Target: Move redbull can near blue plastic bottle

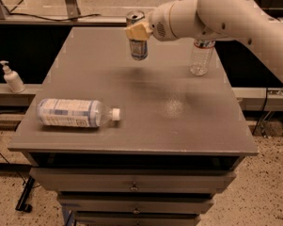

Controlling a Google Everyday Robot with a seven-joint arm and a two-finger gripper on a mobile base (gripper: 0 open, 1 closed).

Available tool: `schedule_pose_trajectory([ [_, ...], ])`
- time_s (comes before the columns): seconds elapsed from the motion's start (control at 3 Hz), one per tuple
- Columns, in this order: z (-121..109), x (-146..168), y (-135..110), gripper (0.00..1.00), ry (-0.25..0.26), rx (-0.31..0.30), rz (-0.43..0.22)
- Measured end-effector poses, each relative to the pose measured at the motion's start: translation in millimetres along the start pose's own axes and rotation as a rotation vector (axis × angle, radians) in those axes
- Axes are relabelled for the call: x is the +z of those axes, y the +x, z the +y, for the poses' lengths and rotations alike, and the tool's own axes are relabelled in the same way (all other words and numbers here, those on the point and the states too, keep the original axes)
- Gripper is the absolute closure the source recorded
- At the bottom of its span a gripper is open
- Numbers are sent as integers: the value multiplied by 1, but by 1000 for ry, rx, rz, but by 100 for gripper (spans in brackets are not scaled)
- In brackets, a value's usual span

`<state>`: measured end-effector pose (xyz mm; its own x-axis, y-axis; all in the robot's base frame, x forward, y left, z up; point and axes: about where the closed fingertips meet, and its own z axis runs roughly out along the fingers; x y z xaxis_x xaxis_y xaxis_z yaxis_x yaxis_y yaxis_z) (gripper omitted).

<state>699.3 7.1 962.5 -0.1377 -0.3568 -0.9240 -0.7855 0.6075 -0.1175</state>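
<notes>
mid-carry, clamping redbull can (pixel 138 50) in gripper (pixel 139 31) above far table (pixel 188 126); next likely calls for lowering beside lying blue plastic bottle (pixel 71 113).

No lettering can be read on the redbull can (pixel 139 51), clasped aloft by the gripper (pixel 138 31), or the blue plastic bottle (pixel 70 113).

Surface (pixel 188 126): was the grey top of a drawer cabinet (pixel 131 187)
Floor (pixel 272 192): was pale and speckled
Behind: a pale rail (pixel 84 19) ran across under metal frame legs (pixel 70 1)
Hand (pixel 140 31): hung over the surface's far side, clasping the redbull can (pixel 138 51)
</notes>
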Motion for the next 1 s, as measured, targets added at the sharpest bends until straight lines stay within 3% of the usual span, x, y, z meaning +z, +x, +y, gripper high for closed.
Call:
schedule_pose_trajectory([
  [0.33,59,-40,6,100,-93,29,18],
  [0.67,113,-59,22,100,-182,59,23],
  [1.0,154,-58,38,100,-258,74,-3],
])
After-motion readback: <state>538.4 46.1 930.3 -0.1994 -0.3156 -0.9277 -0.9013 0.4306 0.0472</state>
